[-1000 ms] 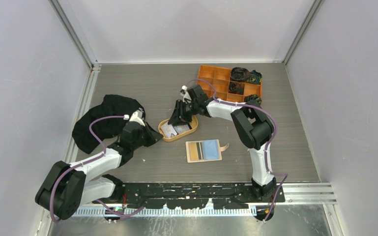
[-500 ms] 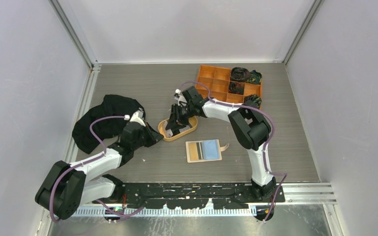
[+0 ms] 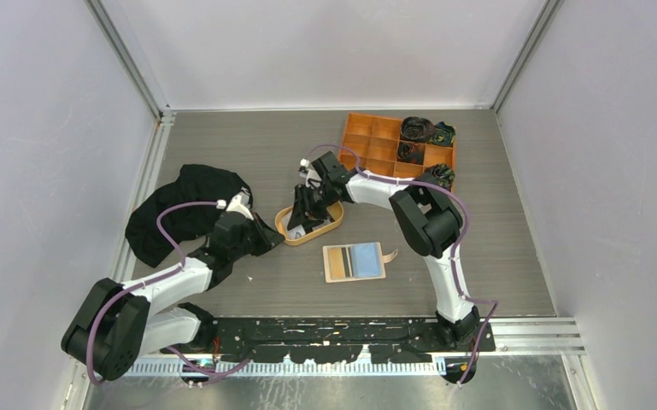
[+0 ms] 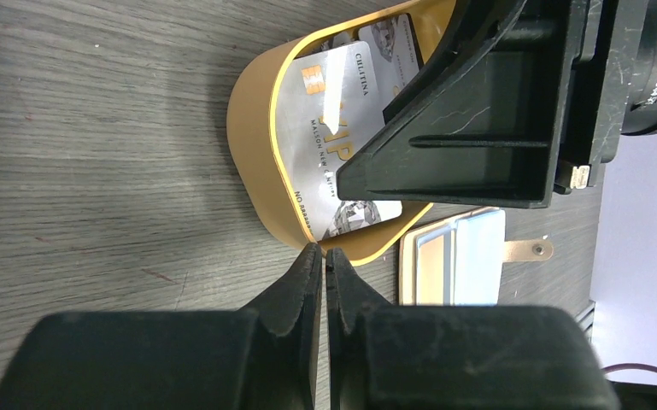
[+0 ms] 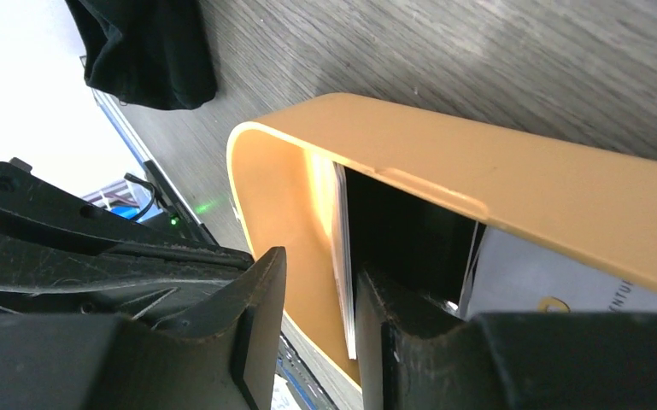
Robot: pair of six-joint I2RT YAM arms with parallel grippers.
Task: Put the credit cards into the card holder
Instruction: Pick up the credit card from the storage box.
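Note:
The oval orange-tan tray [image 3: 331,225] holds a grey-white card [image 4: 333,128] with a gold chip, and another card partly under it. My right gripper [image 3: 302,215] is down inside the tray, open. In the right wrist view a card's thin edge [image 5: 343,256] stands between its fingers, against the right finger [image 5: 410,325]. My left gripper [image 4: 325,253] is shut on the tray's rim, holding it. The card holder [image 3: 354,261] lies open in front of the tray, with a blue card [image 3: 365,257] and a dark card [image 3: 336,259] in it.
A black cloth [image 3: 184,209] lies at the left, behind my left arm. An orange compartment box [image 3: 384,143] with dark items stands at the back right. Grey walls close in the table on three sides.
My right gripper has moved a little toward the front and down into the tray, over the cards. My left arm has hardly moved.

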